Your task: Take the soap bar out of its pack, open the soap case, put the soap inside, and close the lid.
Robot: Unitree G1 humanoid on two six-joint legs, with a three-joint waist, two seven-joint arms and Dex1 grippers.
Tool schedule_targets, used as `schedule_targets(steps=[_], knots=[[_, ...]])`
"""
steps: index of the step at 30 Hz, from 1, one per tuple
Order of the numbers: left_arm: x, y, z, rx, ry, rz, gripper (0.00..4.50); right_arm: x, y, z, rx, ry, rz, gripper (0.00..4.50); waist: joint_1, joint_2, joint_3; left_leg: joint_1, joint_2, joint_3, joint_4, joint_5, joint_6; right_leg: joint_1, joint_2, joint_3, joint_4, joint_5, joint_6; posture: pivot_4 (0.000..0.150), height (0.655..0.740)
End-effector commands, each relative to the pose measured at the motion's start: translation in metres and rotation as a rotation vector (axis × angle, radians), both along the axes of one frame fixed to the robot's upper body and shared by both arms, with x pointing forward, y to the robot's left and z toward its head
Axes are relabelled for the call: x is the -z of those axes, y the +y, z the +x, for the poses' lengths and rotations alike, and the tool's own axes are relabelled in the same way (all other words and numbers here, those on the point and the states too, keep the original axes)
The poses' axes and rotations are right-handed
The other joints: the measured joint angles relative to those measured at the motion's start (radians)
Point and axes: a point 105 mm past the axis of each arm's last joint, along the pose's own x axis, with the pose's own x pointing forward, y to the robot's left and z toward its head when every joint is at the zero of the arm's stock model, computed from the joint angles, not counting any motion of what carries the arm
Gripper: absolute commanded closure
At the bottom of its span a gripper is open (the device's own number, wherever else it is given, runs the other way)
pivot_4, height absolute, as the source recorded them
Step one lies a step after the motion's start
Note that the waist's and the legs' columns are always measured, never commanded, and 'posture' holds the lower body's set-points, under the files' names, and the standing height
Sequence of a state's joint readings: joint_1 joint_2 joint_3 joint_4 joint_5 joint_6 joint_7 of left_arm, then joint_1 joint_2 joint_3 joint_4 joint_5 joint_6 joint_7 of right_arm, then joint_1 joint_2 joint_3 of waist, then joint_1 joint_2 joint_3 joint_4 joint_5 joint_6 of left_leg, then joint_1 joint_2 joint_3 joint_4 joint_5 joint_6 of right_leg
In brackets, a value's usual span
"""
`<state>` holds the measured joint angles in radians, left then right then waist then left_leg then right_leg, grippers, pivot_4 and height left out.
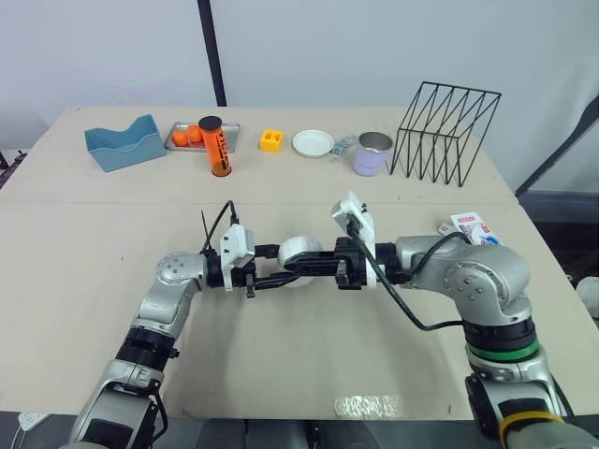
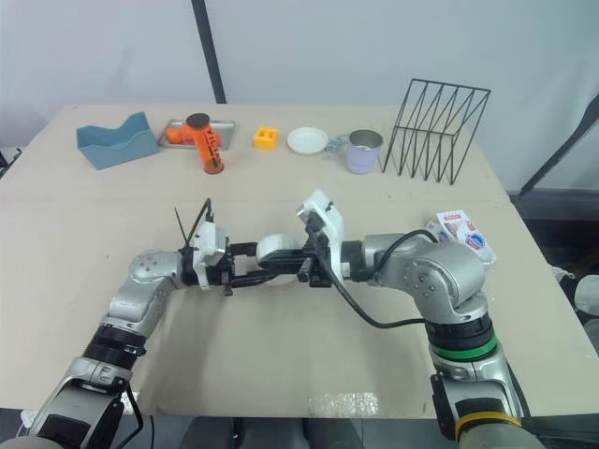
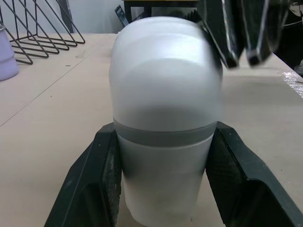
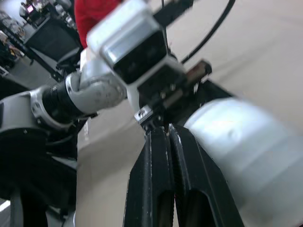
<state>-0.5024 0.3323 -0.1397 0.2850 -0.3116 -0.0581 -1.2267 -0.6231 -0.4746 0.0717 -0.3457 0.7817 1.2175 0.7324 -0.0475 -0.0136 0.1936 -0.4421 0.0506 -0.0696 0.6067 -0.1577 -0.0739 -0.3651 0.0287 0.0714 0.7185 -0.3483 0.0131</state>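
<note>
The left gripper (image 3: 164,135) has its two black fingers clamped on either side of the white soap case (image 3: 165,80), just below the grey band that rings the case. The right gripper (image 4: 165,137) has its fingers pressed together with nothing between them, its tips beside the rounded end of the case; whether they touch it is hard to make out. The case's near end is cut off by the bottom edge of the left wrist view. Whether its lid is parted at the band cannot be told, nor whether anything is inside. The soap pack (image 1: 471,227) lies at centre right of the head view, partly hidden behind the right arm. Both forearms lie level, low over the table (image 1: 309,365), reaching inward and meeting at the case in mid-frame.
</note>
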Motion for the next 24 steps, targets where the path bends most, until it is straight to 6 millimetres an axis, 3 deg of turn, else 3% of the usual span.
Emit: schedule_targets(steps=[1,7,13,15,16,17,18,22,24], knots=[[-0.01,-0.001,-0.003,0.018,-0.058,-0.013,2.56,-0.02,-0.007,0.002,0.016,-0.023,0.1,4.35,0.0,0.0,0.0,0.0,0.0,0.0,0.0,0.0,0.0,0.0,0.0,0.0,0.0,0.0,0.0,0.15,0.7371],[-0.007,0.007,-0.005,0.011,0.005,0.0,2.56,-0.049,-0.015,-0.005,-0.005,-0.118,0.19,4.35,0.0,0.0,0.0,0.0,0.0,0.0,0.0,0.0,0.0,0.0,0.0,0.0,0.0,0.0,0.0,0.15,0.7371],[-0.021,0.023,-0.01,0.005,0.138,-0.017,2.56,-0.044,-0.036,0.007,0.132,-0.212,0.119,4.35,0.0,0.0,0.0,0.0,0.0,0.0,0.0,0.0,0.0,0.0,0.0,0.0,0.0,0.0,0.0,0.15,0.7371],[-0.025,0.029,-0.011,0.0,0.21,-0.024,2.56,-0.043,-0.042,0.005,0.142,-0.23,0.108,3.75,0.0,0.0,0.0,0.0,0.0,0.0,0.0,0.0,0.0,0.0,0.0,0.0,0.0,0.0,0.0,0.15,0.7371],[-0.029,0.032,-0.011,-0.003,0.258,-0.041,2.56,-0.042,-0.044,0.004,0.146,-0.236,0.104,3.75,0.0,0.0,0.0,0.0,0.0,0.0,0.0,0.0,0.0,0.0,0.0,0.0,0.0,0.0,0.0,0.15,0.7371],[-0.032,0.034,-0.012,-0.004,0.302,-0.054,2.56,-0.042,-0.047,0.003,0.149,-0.24,0.099,3.46,0.0,0.0,0.0,0.0,0.0,0.0,0.0,0.0,0.0,0.0,0.0,0.0,0.0,0.0,0.0,0.15,0.7371],[-0.039,0.037,-0.016,0.007,0.375,-0.09,2.56,-0.04,-0.051,0.003,0.159,-0.25,0.08,2.76,0.0,0.0,0.0,0.0,0.0,0.0,0.0,0.0,0.0,0.0,0.0,0.0,0.0,0.0,0.001,0.15,0.7371],[-0.047,0.039,-0.032,0.07,0.545,-0.12,2.56,-0.039,-0.064,0.006,0.187,-0.286,0.049,1.87,0.0,-0.001,0.0,0.0,0.0,0.0,0.0,0.0,0.0,0.0,0.0,0.0,0.0,-0.001,0.001,0.15,0.7371],[-0.049,0.038,-0.035,0.083,0.65,-0.143,2.56,-0.04,-0.07,0.006,0.194,-0.303,0.042,1.09,0.0,-0.001,0.001,0.0,0.0,-0.001,-0.001,0.0,0.0,0.0,0.0,0.0,0.0,-0.001,0.002,0.15,0.7371]])
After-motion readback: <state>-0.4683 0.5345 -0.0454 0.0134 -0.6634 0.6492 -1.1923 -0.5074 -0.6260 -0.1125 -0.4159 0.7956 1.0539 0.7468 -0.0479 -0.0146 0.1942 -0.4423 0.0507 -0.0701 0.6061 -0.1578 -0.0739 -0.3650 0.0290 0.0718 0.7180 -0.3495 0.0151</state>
